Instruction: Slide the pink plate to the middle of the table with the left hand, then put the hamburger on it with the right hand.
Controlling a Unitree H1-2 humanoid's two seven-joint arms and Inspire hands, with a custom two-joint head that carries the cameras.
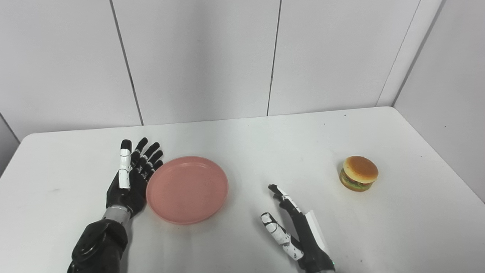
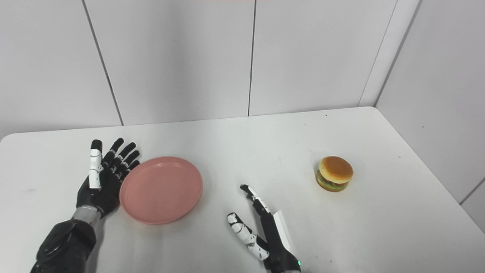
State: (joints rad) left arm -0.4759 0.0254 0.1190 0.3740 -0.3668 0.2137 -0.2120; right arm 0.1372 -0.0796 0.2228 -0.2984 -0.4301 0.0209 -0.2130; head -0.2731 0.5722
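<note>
The pink plate [image 1: 187, 189] lies flat on the white table [image 1: 265, 144], left of the middle. My left hand [image 1: 130, 178] is open, palm toward the plate, and touches or nearly touches the plate's left rim. The hamburger [image 1: 359, 173] stands upright at the right side of the table. My right hand [image 1: 293, 227] is open and empty near the front edge, to the right of the plate and well to the left of the hamburger. The plate [image 2: 161, 189], hamburger [image 2: 335, 173], left hand [image 2: 102, 176] and right hand [image 2: 261, 227] also show in the right eye view.
White wall panels [image 1: 242, 57] stand behind the table, and a wall [image 1: 447, 94] runs along its right edge. Bare tabletop lies between the plate and the hamburger.
</note>
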